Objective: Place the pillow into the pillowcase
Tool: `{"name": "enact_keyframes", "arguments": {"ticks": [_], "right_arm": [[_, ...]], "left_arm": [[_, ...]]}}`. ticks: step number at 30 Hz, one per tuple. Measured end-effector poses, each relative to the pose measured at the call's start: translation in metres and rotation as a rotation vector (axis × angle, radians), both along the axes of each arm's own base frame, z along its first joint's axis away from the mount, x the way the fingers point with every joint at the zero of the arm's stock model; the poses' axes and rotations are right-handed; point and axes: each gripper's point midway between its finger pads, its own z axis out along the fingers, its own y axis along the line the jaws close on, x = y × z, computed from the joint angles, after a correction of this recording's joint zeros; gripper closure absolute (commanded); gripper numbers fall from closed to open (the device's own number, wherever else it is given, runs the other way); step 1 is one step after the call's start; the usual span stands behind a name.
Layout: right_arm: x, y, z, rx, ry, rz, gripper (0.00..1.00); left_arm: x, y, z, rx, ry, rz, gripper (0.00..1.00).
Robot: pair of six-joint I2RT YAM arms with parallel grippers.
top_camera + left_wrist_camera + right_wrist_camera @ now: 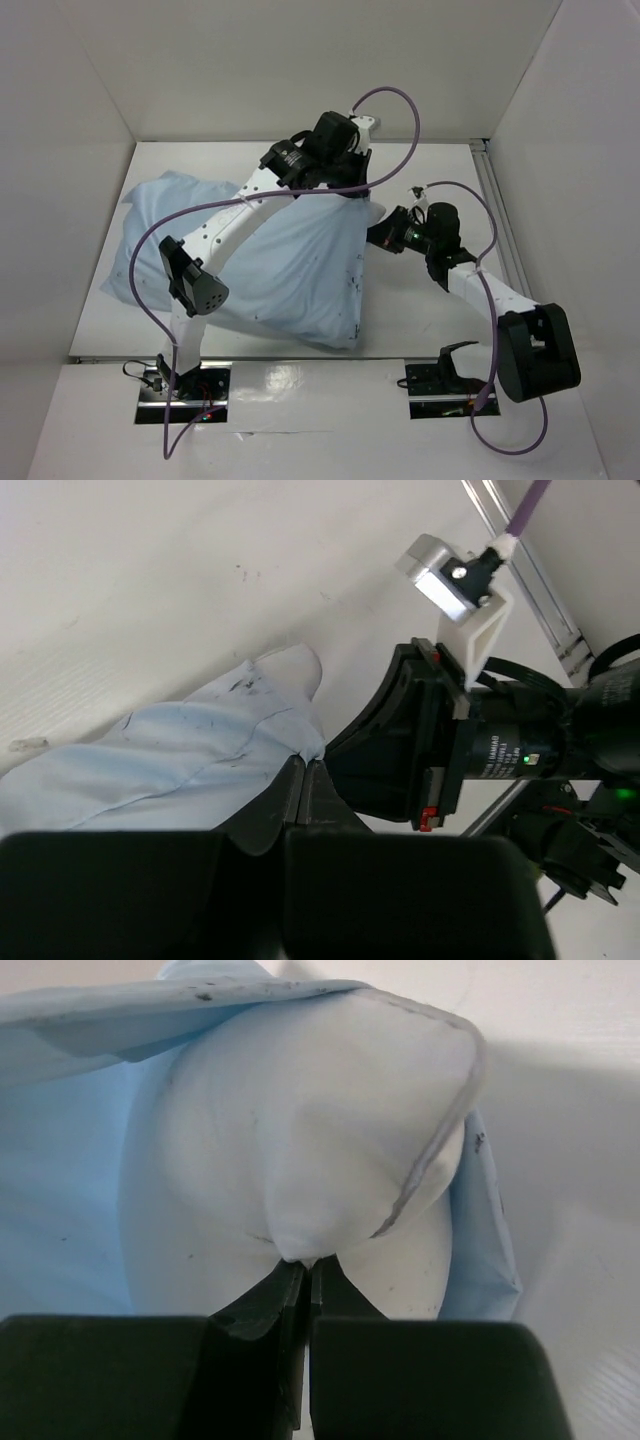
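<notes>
Pillowcase (290,280) covered left and middle of table (410,320). Left arm (235,225) lay diagonally over it, barring descent there. Left gripper (306,764), pinched on pillowcase, and right gripper (304,1264), pinched on pillow (320,1130), crowded same far-right corner, close together. Purple cables (390,90) looped overhead. Bare strip ran along back wall (300,60). Wider bare patch lay right of pillowcase, hemmed by right arm (480,285).

pillow (300,1130) mostly in pillowcase (290,270), on table (425,315)
</notes>
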Motion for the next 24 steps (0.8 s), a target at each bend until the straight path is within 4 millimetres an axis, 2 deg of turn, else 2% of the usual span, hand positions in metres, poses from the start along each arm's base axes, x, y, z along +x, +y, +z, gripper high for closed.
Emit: {"name": "enact_keyframes", "arguments": {"ticks": [2, 4, 9, 11, 13, 14, 18, 19, 20, 22, 24], "right_arm": [[-0.005, 0.001, -0.004, -0.006, 0.005, 0.001, 1.0], [-0.01, 0.011, -0.007, -0.006, 0.012, 0.016, 1.0], [-0.031, 0.06, -0.006, 0.001, -0.013, 0.131, 1.0], [-0.032, 0.076, -0.006, 0.011, -0.021, 0.162, 1.0], [-0.026, 0.081, -0.007, 0.017, -0.026, 0.16, 1.0], [-0.023, 0.081, -0.007, 0.016, -0.022, 0.154, 0.96], [-0.02, 0.069, -0.006, -0.011, -0.013, 0.115, 0.59], [-0.02, 0.062, -0.003, -0.028, -0.019, 0.095, 0.37], [-0.021, 0.052, 0.005, -0.046, -0.036, 0.066, 0.28], [-0.027, 0.033, 0.026, -0.076, -0.091, 0.008, 0.17], [-0.035, 0.013, 0.049, -0.099, -0.157, -0.053, 0.17]], "left_arm": [[-0.006, -0.006, 0.001, -0.014, 0.008, -0.016, 1.0], [-0.017, -0.018, 0.005, -0.036, 0.021, -0.051, 1.0], [-0.055, -0.057, 0.016, -0.131, 0.082, -0.184, 1.0], [-0.063, -0.063, 0.014, -0.133, 0.096, -0.207, 1.0], [-0.06, -0.058, 0.01, -0.12, 0.098, -0.187, 1.0], [-0.057, -0.056, 0.01, -0.125, 0.098, -0.178, 1.0], [-0.051, -0.048, 0.018, -0.157, 0.098, -0.152, 1.0], [-0.047, -0.045, 0.022, -0.167, 0.094, -0.147, 1.0], [-0.043, -0.04, 0.027, -0.182, 0.09, -0.14, 1.0], [-0.033, -0.029, 0.038, -0.212, 0.082, -0.12, 1.0], [-0.021, -0.017, 0.046, -0.235, 0.076, -0.091, 1.0]]}}
